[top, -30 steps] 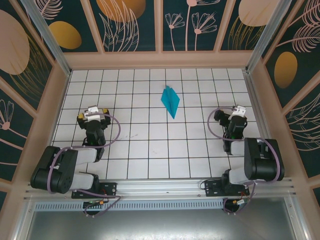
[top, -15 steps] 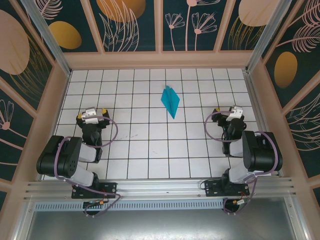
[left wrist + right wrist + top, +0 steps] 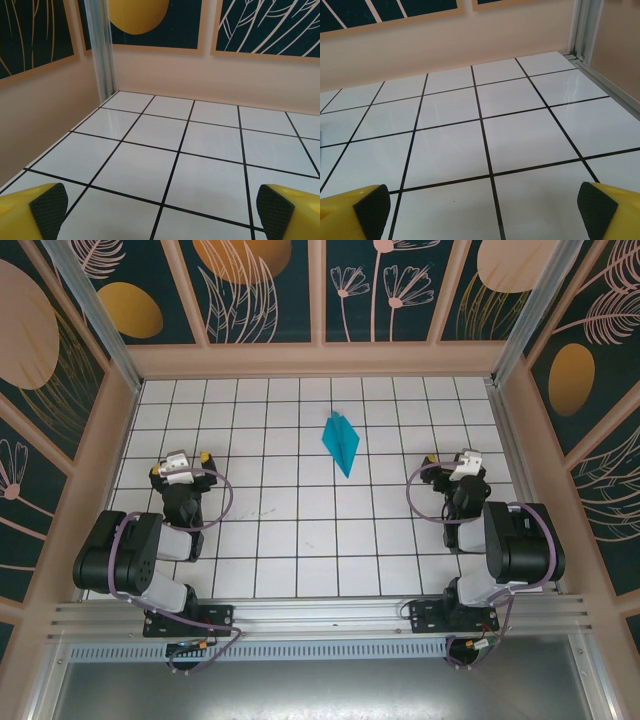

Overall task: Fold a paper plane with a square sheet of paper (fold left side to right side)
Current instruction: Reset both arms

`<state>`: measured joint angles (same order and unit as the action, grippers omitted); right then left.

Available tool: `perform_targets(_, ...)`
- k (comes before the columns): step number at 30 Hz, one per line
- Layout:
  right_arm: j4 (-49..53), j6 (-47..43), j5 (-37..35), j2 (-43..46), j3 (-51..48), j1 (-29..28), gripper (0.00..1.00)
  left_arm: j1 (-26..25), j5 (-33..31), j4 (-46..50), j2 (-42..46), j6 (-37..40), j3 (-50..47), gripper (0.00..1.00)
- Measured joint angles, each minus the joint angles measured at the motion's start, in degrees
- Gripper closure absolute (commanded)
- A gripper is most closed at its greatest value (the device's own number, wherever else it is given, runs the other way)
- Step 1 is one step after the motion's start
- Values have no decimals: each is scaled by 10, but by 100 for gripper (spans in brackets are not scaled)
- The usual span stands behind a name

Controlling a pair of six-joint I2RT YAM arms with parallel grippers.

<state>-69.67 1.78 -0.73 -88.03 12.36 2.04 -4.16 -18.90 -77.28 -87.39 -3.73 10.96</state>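
On the left of the overhead view, the left arm (image 3: 125, 560) sits folded low over the white tiled table (image 3: 290, 540), its base bolted to the metal rail (image 3: 320, 615) at the near edge. The left gripper (image 3: 180, 464) points toward the far wall with its jaws spread wide and nothing between them. It hangs over bare tiles near the table's left side. In its wrist view the left gripper (image 3: 160, 207) shows two yellow fingers with black ribbed pads (image 3: 48, 205) at the bottom corners. Between them lie only white tiles with black lines. Beyond stand a silver corner post (image 3: 102, 50) and the beige wall.

Near the middle of the table, farther from the rail than both grippers, lies the paper plane (image 3: 341, 443). It is a slim teal dart lying on the tiles, with its sharp tip toward the near edge and its wider end toward the far wall. It is well apart from both grippers and somewhat nearer the right one.

On the right, the right gripper (image 3: 455, 461) also faces the far wall, jaws wide and empty. Behind it the right arm (image 3: 515, 545) is folded over its base. In its wrist view the right gripper (image 3: 485, 206) has its black pads (image 3: 596, 210) far apart over bare tiles, with a metal post (image 3: 585, 27) in the far right corner.
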Motion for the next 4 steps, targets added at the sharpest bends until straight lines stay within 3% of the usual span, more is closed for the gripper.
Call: perform_targets(4,0,0,0,0,0,0,1,0,0,0,0,0,0,1)
